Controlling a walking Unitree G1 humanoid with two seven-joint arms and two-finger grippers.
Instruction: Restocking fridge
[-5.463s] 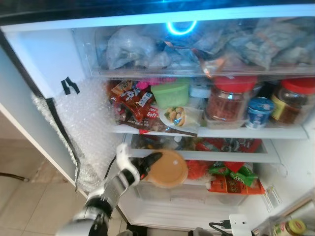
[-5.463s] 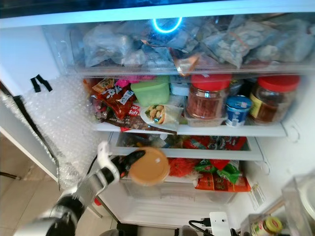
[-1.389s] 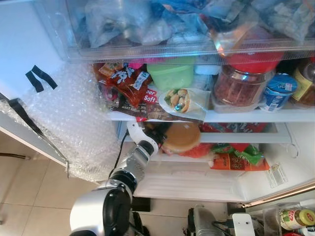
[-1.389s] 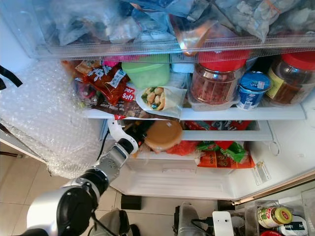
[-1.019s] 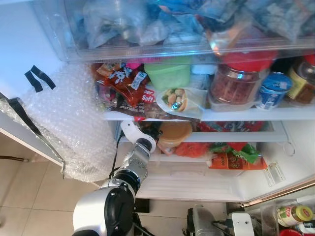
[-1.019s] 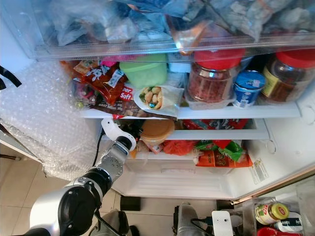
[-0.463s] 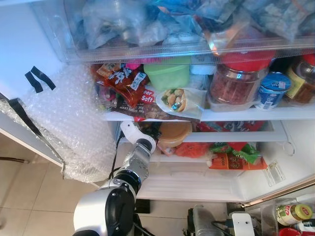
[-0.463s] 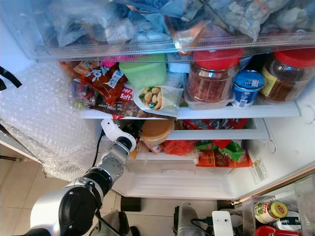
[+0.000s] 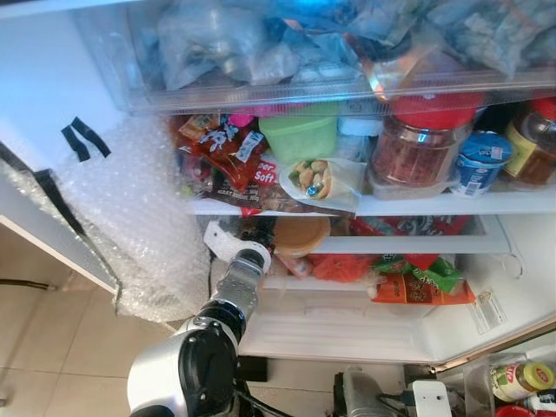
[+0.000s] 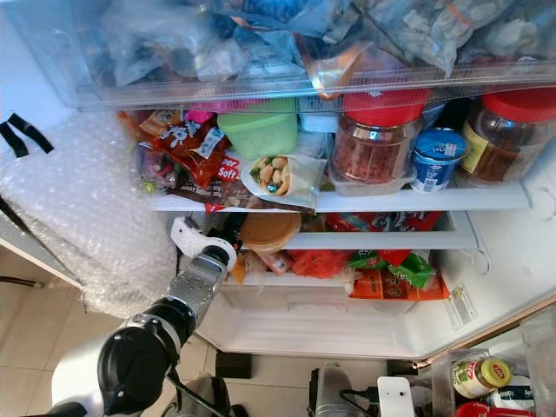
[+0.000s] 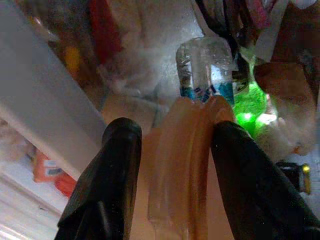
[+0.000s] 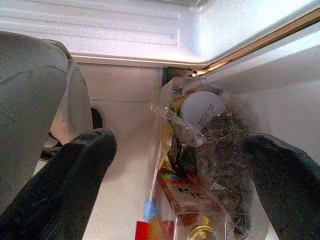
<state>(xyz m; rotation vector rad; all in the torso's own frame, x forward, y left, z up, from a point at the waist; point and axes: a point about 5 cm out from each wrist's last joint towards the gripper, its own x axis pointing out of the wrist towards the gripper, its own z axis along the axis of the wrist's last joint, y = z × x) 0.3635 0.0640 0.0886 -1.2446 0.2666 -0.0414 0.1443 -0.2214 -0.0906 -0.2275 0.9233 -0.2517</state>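
One tan container (image 9: 300, 234), clamped in the left gripper (image 11: 172, 145), sits half inside the crowded lower shelf (image 9: 417, 246); releasing early could tip it out over the front edge.

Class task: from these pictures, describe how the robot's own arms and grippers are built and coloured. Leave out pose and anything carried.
The left arm is silver with a large glossy black round joint, then a ribbed silver and black forearm, a white wrist piece and a thin black cable beside it. The left gripper has two long, rounded matte black fingers. The right gripper has the same wide black fingers, with a grey casing behind them.
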